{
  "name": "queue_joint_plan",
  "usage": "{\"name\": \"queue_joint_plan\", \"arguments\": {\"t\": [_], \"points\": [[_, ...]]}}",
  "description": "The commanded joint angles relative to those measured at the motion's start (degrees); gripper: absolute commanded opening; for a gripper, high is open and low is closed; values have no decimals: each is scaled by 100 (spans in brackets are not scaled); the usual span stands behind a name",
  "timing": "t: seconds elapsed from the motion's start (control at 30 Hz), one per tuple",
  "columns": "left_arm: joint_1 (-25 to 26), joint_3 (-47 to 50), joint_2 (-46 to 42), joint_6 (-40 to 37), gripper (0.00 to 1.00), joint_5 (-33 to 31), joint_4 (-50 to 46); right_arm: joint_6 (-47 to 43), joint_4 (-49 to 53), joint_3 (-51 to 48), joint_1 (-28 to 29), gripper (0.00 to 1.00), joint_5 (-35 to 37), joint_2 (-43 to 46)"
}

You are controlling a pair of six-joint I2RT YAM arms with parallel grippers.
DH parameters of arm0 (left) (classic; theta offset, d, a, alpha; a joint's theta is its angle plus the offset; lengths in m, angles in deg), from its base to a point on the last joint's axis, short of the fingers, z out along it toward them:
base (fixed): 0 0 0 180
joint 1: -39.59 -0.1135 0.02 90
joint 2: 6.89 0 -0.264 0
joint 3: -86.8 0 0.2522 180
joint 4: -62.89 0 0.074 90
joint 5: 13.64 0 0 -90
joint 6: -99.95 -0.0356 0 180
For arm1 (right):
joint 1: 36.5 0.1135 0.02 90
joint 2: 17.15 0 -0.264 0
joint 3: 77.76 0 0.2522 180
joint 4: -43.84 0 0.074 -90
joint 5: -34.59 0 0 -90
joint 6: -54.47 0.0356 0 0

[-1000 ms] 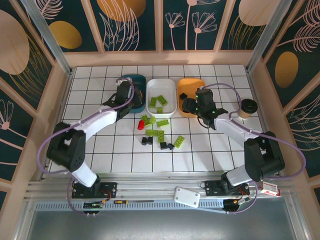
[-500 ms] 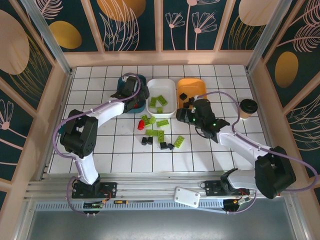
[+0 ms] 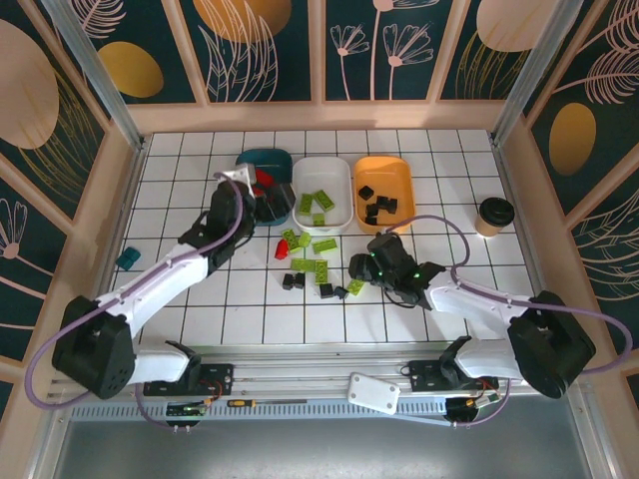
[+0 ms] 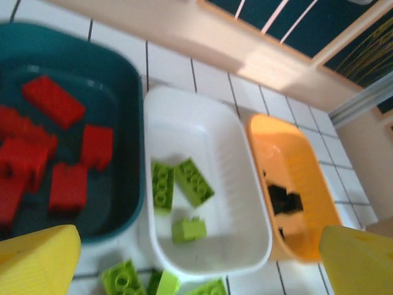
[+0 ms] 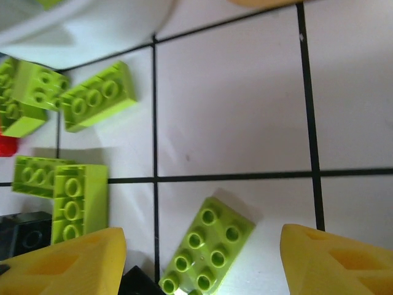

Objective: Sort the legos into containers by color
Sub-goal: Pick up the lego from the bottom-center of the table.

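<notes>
Left arm (image 3: 172, 271) stretched forward, its jaws wide apart, right arm (image 3: 471, 299) bent inward, its jaws parted

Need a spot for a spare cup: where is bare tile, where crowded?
Bare: the tiles between the orange tray and the cup, and the row between the loose legos and the near edge. Crowded: those legos before the white tray, by the right gripper.

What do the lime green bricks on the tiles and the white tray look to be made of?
Lime green studded bricks: hard moulded plastic by the look, smooth and slightly glossy, with crisp round studs catching light. White rounded-rectangle tray: probably plastic too, smooth satin finish, one-piece with soft rounded rim and corners.
</notes>
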Motion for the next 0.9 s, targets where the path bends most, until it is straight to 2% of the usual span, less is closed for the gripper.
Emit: {"name": "queue_joint_plan", "arguments": {"t": [0.0, 0.2, 0.43, 0.53, 0.7, 0.87], "points": [[33, 531, -348, 244, 99, 103, 134, 731, -140, -5, 275, 67, 575, -267], [43, 1229, -937, 359, 99, 94, 160, 977, 86, 366, 531, 66, 941, -908], [36, 1575, -1173, 424, 98, 154, 283, 1023, 439, 782, 673, 62, 1004, -1710], [38, 1590, -1214, 384, 99, 95, 254, 929, 731, 920, 677, 54, 995, -1945], [46, 1634, -1164, 377, 99, 187, 324, 787, 1070, 721, 626, 29, 1002, -1813], [46, 1692, -1079, 423, 99, 263, 389, 443, 1166, 596, 336, 19, 1191, -1304]]}}
